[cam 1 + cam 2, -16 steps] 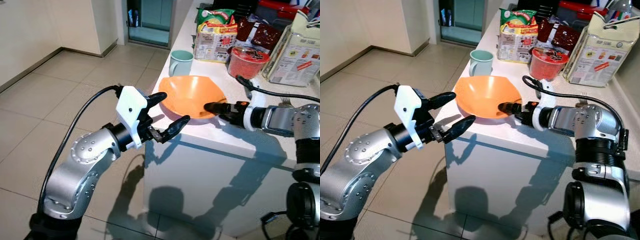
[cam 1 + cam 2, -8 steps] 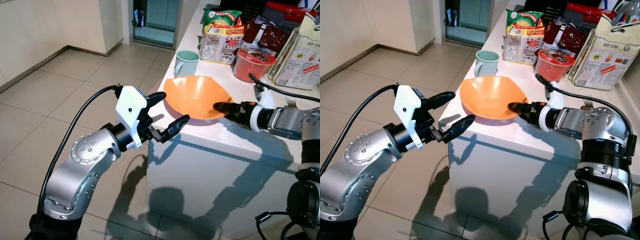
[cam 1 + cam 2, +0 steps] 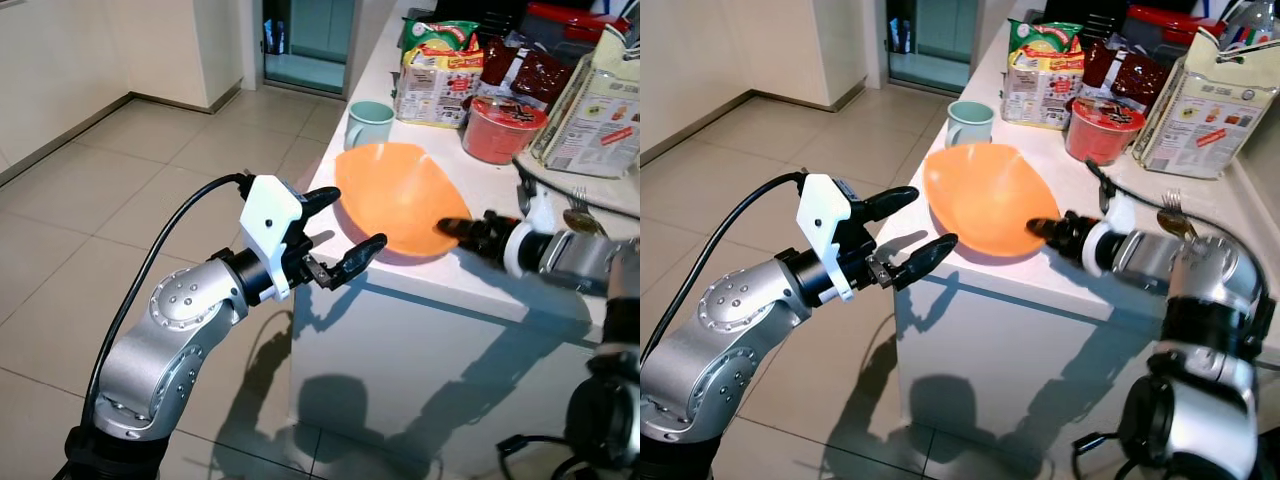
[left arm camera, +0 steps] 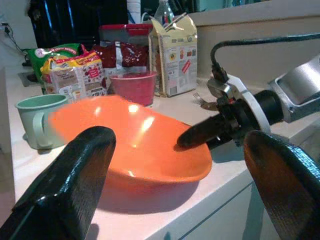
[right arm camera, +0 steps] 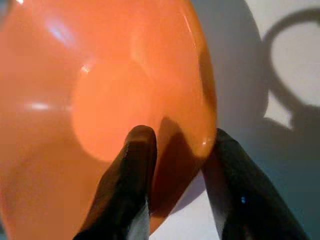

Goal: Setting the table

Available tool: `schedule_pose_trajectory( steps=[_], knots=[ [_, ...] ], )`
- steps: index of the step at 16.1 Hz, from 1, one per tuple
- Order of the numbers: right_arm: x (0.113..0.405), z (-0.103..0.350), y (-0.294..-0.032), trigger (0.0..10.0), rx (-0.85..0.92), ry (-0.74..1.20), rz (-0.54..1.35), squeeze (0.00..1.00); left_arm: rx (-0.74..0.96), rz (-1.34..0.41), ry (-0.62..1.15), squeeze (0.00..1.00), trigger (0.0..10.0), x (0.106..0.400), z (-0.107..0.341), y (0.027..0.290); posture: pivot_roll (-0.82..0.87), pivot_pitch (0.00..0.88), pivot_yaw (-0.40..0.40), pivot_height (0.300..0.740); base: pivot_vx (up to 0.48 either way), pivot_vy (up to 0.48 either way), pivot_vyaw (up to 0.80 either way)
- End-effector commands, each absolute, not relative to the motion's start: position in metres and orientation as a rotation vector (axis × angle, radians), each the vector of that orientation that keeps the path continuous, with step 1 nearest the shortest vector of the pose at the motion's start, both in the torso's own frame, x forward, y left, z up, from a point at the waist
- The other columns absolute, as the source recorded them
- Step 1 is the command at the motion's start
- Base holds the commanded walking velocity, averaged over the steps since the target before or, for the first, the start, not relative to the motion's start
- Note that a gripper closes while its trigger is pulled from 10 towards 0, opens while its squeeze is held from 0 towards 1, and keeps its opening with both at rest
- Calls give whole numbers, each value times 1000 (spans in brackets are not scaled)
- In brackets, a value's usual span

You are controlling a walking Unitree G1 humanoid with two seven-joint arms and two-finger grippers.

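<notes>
Where right gripper [image 5: 175, 170] pinches it, orange bowl [image 3: 395, 195] rim hidden.

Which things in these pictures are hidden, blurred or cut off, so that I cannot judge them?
- Orange bowl: its underside is hidden by its own wall in the eye views.
- Right pincer: the wrist view shows one finger inside the rim and one outside; firm contact cannot be told.
- Fork: partly covered by the right arm.
- Carton: cut off by the picture edge.

Glossy smooth plastic orange bowl [image 3: 395, 195]
</notes>
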State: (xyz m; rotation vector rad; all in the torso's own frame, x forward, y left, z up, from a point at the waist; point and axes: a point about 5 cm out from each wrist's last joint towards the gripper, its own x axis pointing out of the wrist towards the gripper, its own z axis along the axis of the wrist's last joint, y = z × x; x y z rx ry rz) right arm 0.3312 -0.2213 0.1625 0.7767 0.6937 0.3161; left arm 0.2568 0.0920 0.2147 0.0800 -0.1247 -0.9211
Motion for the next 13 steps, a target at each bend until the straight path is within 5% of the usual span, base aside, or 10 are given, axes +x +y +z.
schedule_pose_trajectory(
  steps=[1,13],
  knots=[
    [329,164,-223,0,780,689,306,0,97,-939,-144,0,10000,255,219,89,1,0,-63,740,0,0,0],
    [314,222,-239,0,1098,205,314,0,17,-589,-206,0,10000,283,231,115,-15,0,-46,740,0,0,0]
  ],
)
